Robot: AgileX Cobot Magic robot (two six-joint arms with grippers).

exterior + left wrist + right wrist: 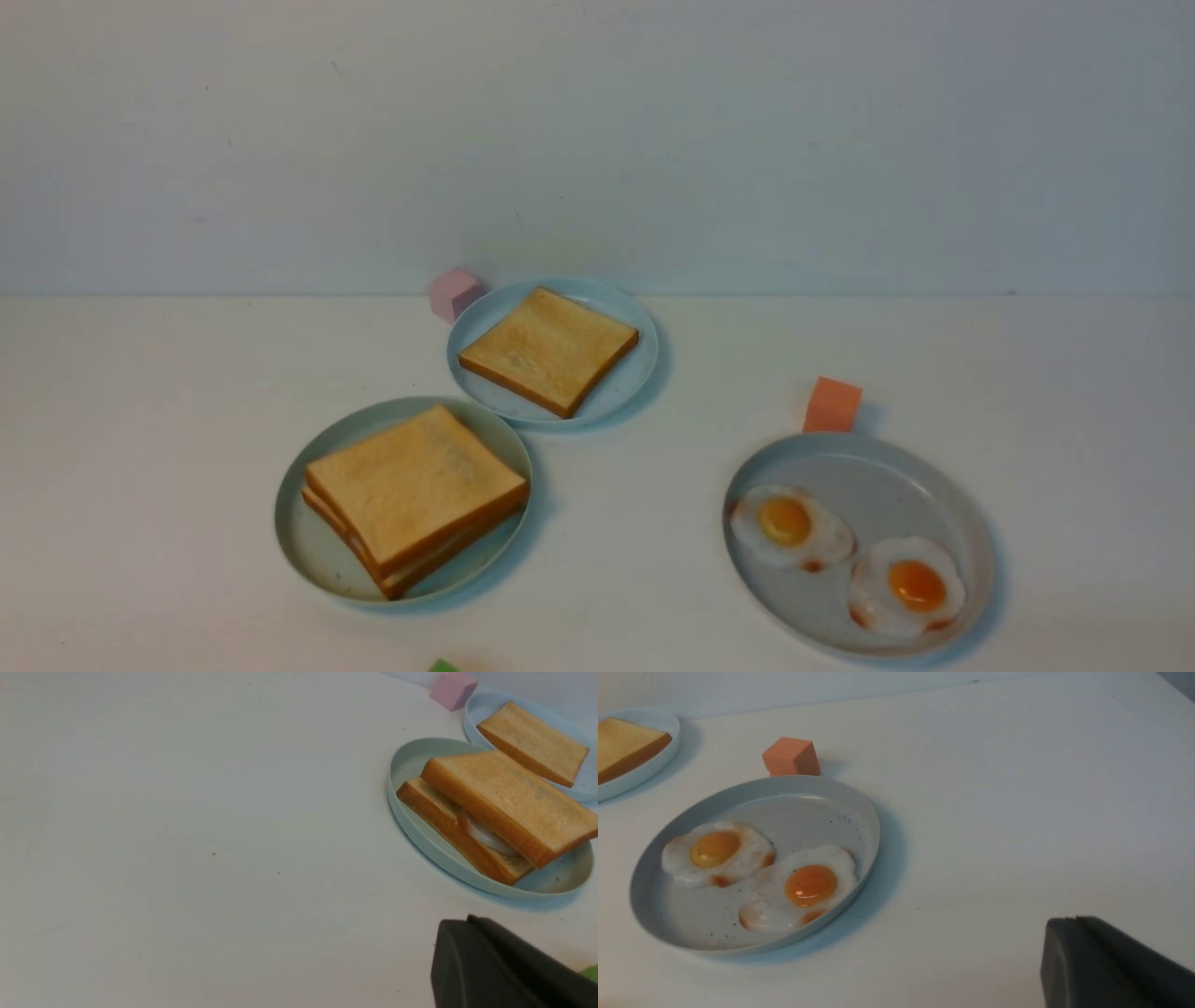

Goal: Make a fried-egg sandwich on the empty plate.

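From the front, the fried-egg sandwich (415, 499), two square golden-brown toast slices with a thin pale layer at the edges, lies on the round mint-green plate (313, 541) at the table's left. Behind it a single toast slice (548, 350) sits on a smaller pale blue plate (630, 378), a pink cube (454, 294) just beside. Right, two fried eggs (792, 527) share a grey-blue speckled plate (878, 485) near an orange cube (832, 405).

The left wrist view shows the top slice skewed over white egg; the left gripper (504, 970) is a dark closed tip holding nothing.

The right wrist view shows the right gripper (1111, 966) likewise shut and empty, well apart from the eggs.
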